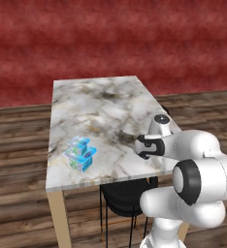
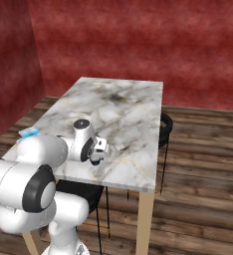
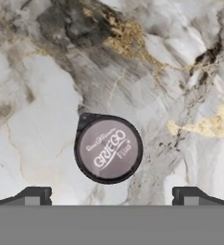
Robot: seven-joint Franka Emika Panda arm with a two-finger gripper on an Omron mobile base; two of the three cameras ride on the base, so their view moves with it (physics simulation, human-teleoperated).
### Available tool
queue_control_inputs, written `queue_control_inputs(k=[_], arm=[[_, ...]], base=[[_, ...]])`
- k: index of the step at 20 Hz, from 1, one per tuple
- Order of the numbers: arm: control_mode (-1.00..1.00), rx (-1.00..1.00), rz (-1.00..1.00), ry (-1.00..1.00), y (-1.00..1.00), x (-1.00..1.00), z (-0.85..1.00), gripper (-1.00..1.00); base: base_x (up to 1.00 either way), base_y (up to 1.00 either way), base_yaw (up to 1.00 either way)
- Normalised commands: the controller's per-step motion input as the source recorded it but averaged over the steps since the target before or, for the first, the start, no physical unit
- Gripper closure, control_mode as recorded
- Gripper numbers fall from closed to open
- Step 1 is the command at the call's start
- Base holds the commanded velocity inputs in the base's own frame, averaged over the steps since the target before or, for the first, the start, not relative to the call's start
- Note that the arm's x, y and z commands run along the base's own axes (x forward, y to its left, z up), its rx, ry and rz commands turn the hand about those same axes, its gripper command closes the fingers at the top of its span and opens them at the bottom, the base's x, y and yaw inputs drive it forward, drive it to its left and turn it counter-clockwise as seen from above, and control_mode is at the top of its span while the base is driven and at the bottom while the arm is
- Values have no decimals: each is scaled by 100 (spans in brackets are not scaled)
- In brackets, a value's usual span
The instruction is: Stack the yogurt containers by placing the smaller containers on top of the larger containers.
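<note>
A tiny dark cup (image 3: 108, 149) with a greyish printed lid stands on the marble table (image 3: 32, 81), straight below my gripper (image 3: 111, 197). The fingertips (image 3: 33, 195) sit wide apart on either side of it, open and touching nothing. My hand (image 1: 148, 146) hovers over the table's near right part. Near the front left edge stands the big tub (image 1: 82, 160) with a bright blue top. The small light-blue tub (image 1: 78, 143) sits at its far side. I cannot tell whether it rests on top or stands behind. A corner of a blue tub (image 2: 29, 132) peeks past my arm.
The marble table (image 1: 101, 97) has a front edge close under my hand (image 2: 96, 149). A black stool (image 1: 125, 196) stands under that edge, and another (image 2: 166, 127) at the table's right side. A red wall lies behind and wooden floor all around.
</note>
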Motion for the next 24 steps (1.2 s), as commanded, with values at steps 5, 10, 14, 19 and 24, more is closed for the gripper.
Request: queue_control_inputs(k=[5,10,14,19,24], arm=[[-100,0,0,0,0,1,-7,-100],[-100,0,0,-1,0,18,-4,-100],[-100,0,0,-1,0,22,-6,-100],[-100,0,0,0,0,9,-9,-100],[-100,0,0,0,0,0,-12,-100]], base=[[0,0,0],[0,0,0],[0,0,0],[0,0,0],[0,0,0]])
